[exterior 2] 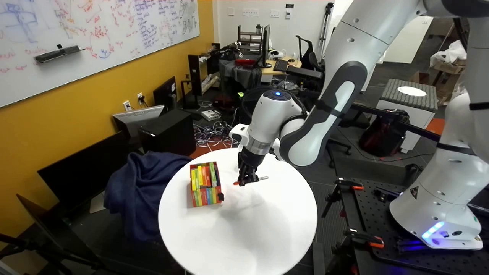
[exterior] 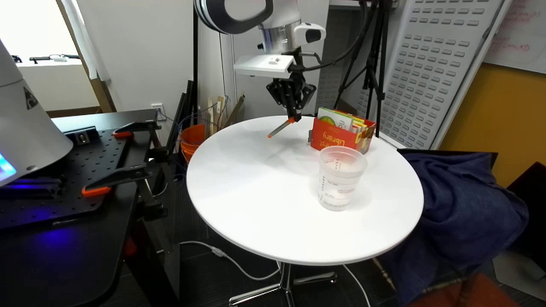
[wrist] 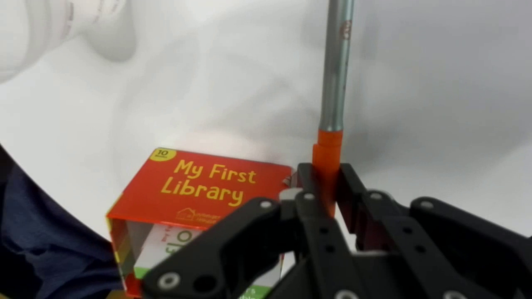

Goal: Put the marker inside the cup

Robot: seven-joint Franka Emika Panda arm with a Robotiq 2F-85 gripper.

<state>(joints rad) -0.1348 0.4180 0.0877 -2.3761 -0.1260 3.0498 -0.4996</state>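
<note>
The marker is a grey stick with an orange cap and an orange far tip. My gripper (exterior: 294,114) is shut on its orange cap end and holds it above the table. The marker (exterior: 280,127) slants down and away from the fingers in an exterior view. The gripper (exterior 2: 247,178) and marker (exterior 2: 263,178) also show in an exterior view. In the wrist view the marker (wrist: 336,70) points up the frame from between the fingertips (wrist: 326,178). The clear cup (exterior: 340,181) stands upright on the table, apart from the gripper. Part of the cup (wrist: 54,33) shows in the wrist view.
A red box of small books (exterior: 335,135) stands on the round white table (exterior: 251,192), close beside the gripper. The box also shows in the wrist view (wrist: 220,182). A dark blue cloth (exterior: 465,209) hangs beside the table. A tripod (exterior: 373,64) stands behind the box.
</note>
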